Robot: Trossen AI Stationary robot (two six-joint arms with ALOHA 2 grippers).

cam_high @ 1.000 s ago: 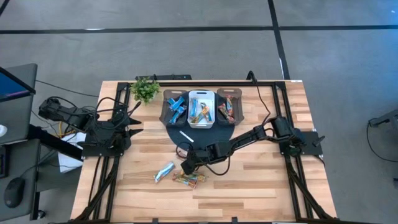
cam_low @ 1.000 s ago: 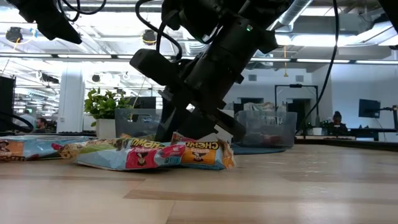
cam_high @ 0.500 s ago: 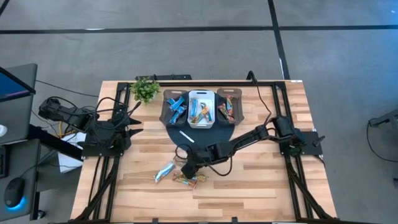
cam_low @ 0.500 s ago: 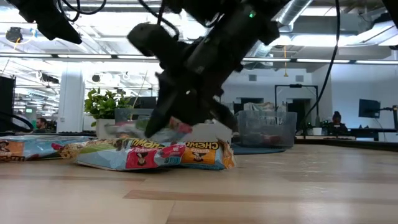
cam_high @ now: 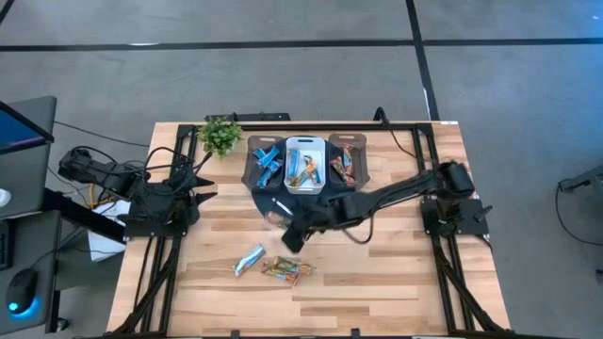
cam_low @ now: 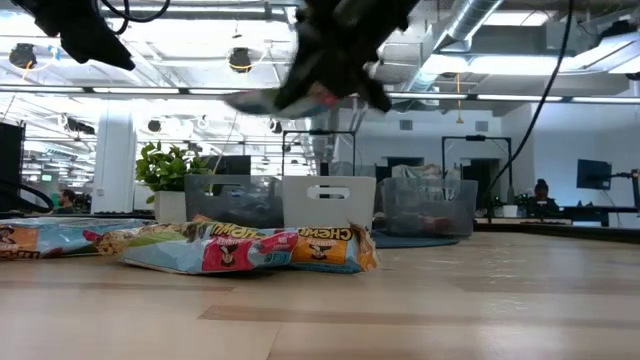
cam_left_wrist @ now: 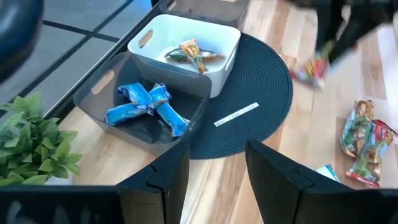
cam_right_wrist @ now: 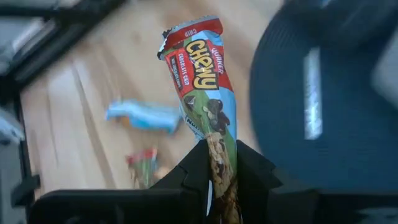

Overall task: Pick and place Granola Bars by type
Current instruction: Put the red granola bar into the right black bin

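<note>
1. The right gripper [cam_right_wrist: 214, 163] has its fingers clamped on a red Chewy bar [cam_right_wrist: 202, 81], lifted above the counter [cam_high: 396, 273] beside the mat [cam_high: 268, 195].
2. The left gripper [cam_left_wrist: 214, 165] waits, fingers apart, empty.
3. Three bins [cam_high: 303, 166] beyond the fingers already hold bars.
4. Loose bars [cam_high: 273, 266] behind the fingers remain unsorted.

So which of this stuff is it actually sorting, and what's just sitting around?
Part of the job:
- bar held in the right tool, lifted over the mat's edge
- loose bars on the table
- blue bars in the grey bin
- bars in the white bin

Just there:
- plant
- white stick on the mat
- idle left tool
</note>
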